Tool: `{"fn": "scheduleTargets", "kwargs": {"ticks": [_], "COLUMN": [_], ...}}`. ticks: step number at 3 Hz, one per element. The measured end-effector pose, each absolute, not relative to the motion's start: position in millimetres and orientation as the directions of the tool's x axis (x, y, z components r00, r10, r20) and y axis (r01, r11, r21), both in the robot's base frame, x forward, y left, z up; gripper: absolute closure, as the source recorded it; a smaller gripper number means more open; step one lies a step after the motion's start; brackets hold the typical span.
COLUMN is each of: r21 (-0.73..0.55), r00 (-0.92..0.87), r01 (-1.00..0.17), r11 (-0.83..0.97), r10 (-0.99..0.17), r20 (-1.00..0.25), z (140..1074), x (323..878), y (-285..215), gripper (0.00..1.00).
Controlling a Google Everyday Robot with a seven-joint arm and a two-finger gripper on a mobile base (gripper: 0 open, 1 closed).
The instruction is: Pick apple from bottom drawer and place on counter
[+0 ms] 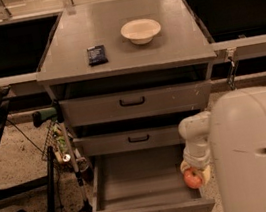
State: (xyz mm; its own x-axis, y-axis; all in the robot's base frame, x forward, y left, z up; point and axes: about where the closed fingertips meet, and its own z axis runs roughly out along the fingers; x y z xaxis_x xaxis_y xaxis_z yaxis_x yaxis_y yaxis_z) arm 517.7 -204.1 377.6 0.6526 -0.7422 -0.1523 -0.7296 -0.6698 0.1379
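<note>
The bottom drawer (pixel 135 181) is pulled open, a wide grey tray with a small black handle on its front. The red-orange apple (pixel 192 178) is at the drawer's right side, near the front corner, between the fingers of my gripper (pixel 193 171). The gripper reaches down from my large white arm (pixel 255 153) at the lower right and is shut on the apple. I cannot tell whether the apple touches the drawer floor. The grey counter (pixel 125 58) tops the cabinet above.
A cream bowl (pixel 140 29) and a small dark flat packet (pixel 97 54) lie on the counter. Two shallower drawers (pixel 132 101) above are partly pulled out. Dark recessed bins (pixel 6 48) flank the cabinet. A stand with cables (pixel 62 155) is at the cabinet's left.
</note>
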Motion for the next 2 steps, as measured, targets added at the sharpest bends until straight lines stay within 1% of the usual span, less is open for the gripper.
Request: {"fn": "scheduleTargets", "kwargs": {"ticks": [1,2], "r21": [0.061,-0.003], "r00": [0.582,0.500], "r01": [-0.799,-0.864], "r11": [-0.599,-0.504], "r10": [-0.794,-0.855], "r20": [-0.173,-0.142], "z": [423,498], "x": [489,456], "y": [-260,-327], "gripper": [1.00,1.00]}}
